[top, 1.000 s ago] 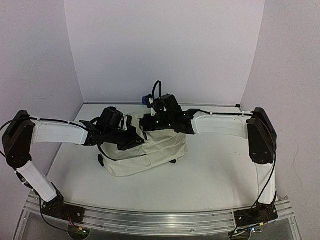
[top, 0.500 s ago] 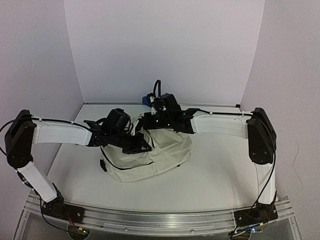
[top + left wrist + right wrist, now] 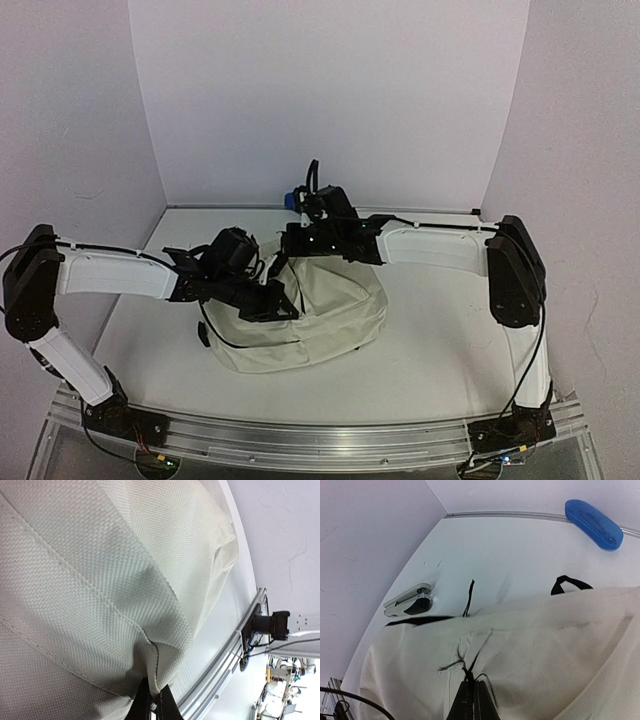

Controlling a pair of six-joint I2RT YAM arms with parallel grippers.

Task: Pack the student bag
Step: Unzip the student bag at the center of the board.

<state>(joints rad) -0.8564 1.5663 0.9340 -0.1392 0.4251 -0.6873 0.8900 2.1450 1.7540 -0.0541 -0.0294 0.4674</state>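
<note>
1. Top external view: the student bag (image 3: 325,315) lies slumped in the middle of the worktop (image 3: 440,330), its long axis running from near left to far right. The left hand (image 3: 284,306) meets the bag's near-left edge. The right hand (image 3: 291,246) meets its far edge, so the bag is stretched between the two. A blue case (image 3: 297,199) shows just behind the right wrist, at the back wall.

2. Left wrist view: the left hand (image 3: 152,706) has its fingers together, clamped on a seamed fold of the student bag (image 3: 100,580). The cream cloth fills the view above the fingertips. The base rail (image 3: 225,652) runs past on the right.

3. Right wrist view: the right hand (image 3: 471,700) is pinched shut on the student bag (image 3: 545,645), where some frayed black threads gather. Beyond the bag's far edge, a grey-and-black stapler (image 3: 409,601) lies to the left and the blue case (image 3: 594,517) to the right, well apart. A black strap loop (image 3: 570,583) rises from the edge.

4. Judgement: the loose items lie on the far side of the bag, the blue case nearer the right arm and the stapler nearer the left. Each arm is the likelier one to fetch the item nearer it, but it must let go of the cloth first.
</note>
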